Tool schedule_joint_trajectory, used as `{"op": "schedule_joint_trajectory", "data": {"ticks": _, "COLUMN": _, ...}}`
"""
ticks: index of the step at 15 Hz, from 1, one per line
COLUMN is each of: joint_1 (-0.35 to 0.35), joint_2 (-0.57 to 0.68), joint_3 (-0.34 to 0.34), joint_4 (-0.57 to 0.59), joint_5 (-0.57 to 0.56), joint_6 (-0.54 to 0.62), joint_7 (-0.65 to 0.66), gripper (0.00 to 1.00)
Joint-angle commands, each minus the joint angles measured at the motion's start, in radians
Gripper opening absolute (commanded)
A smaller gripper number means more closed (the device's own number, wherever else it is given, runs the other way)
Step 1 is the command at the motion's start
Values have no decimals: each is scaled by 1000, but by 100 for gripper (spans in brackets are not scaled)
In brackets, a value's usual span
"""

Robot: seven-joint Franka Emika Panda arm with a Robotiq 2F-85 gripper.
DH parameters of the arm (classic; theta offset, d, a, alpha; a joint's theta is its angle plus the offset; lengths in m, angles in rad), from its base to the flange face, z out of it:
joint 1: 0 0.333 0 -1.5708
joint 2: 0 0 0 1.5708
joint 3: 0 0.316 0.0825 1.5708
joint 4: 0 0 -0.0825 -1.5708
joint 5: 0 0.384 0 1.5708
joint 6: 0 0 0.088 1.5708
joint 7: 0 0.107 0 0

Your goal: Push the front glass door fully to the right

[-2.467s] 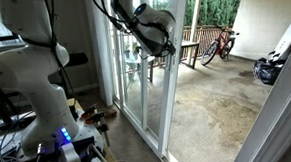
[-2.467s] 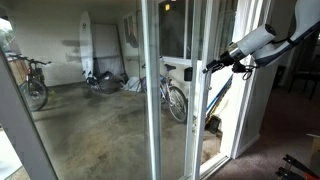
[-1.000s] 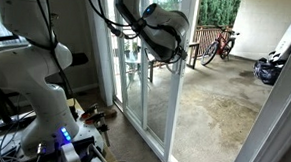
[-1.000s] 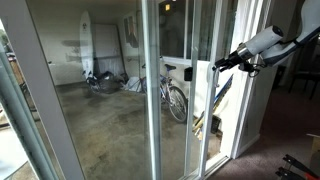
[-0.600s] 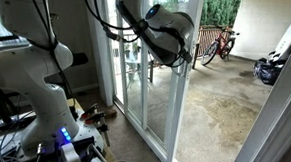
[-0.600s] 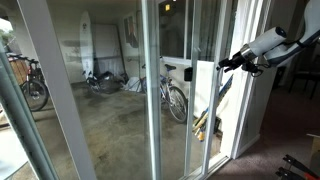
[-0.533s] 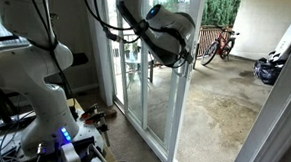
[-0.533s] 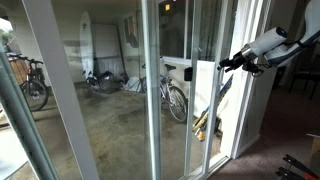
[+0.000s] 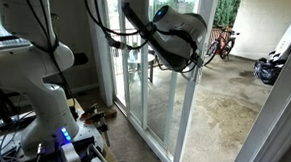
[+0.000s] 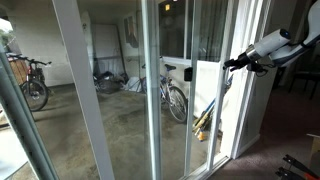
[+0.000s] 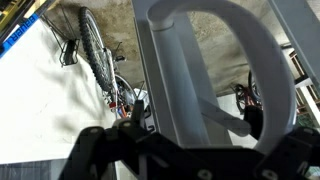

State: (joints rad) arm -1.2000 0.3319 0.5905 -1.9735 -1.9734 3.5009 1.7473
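The front glass door (image 9: 193,114) is a tall white-framed sliding panel; it also shows in an exterior view (image 10: 222,115). In the wrist view its white upright (image 11: 175,80) and curved D-shaped loop handle (image 11: 272,70) fill the picture. My gripper (image 9: 191,65) sits at the door's handle edge at about mid height, as an exterior view (image 10: 229,66) also shows. In the wrist view the gripper (image 11: 195,112) is open. Its two dark fingers stand apart on either side of the upright at the handle's base.
Beyond the glass is a concrete patio with a bicycle (image 9: 223,41) and a dark object (image 9: 269,68). Bicycles (image 10: 176,98) also lean behind the panels. The white robot base (image 9: 35,80) and cables stand by the fixed panels.
The gripper and the door's handle edge have moved to the right in both exterior views. The door's other white upright has slid right across the glass.
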Motion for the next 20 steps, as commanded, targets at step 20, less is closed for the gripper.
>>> {"op": "schedule_joint_trajectory", "data": {"ticks": 20, "joint_1": -73, "joint_2": 9, "joint_3": 134, "joint_4": -142, "joint_5": -256, "joint_6": -45, "joint_7": -35, "gripper": 100}}
